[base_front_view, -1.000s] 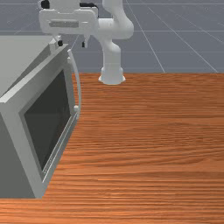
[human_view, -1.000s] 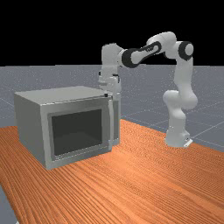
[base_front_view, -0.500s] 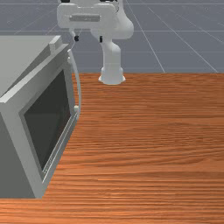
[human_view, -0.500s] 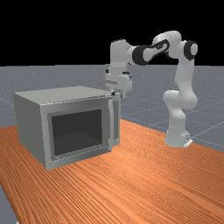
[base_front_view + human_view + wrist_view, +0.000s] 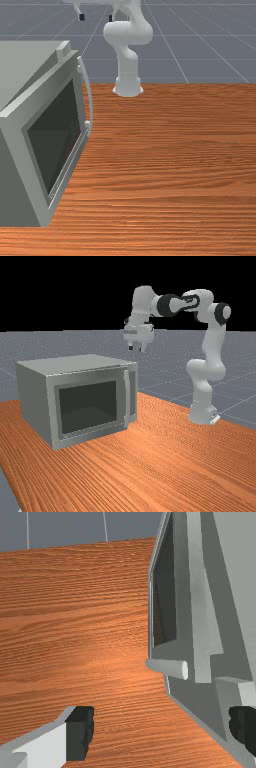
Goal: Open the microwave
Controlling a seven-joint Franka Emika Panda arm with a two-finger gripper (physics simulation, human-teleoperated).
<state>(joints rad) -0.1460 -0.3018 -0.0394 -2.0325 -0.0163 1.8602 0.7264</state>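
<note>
Standing near the worktop's (image 5: 170, 461) edge, its inside hidden, the microwave (image 5: 77, 364) faces the front view's right, handle (image 5: 127, 398) upright; gripper (image 5: 96, 18) spread apart.

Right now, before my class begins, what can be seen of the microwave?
The microwave is a grey, metallic-looking box, upright on the wooden table at the far view's left. Its door has a dark, glass-like window and a pale, bowed upright handle. A wedge-shaped gap at the top suggests that the door is slightly ajar. The gripper is clear of it.
</note>
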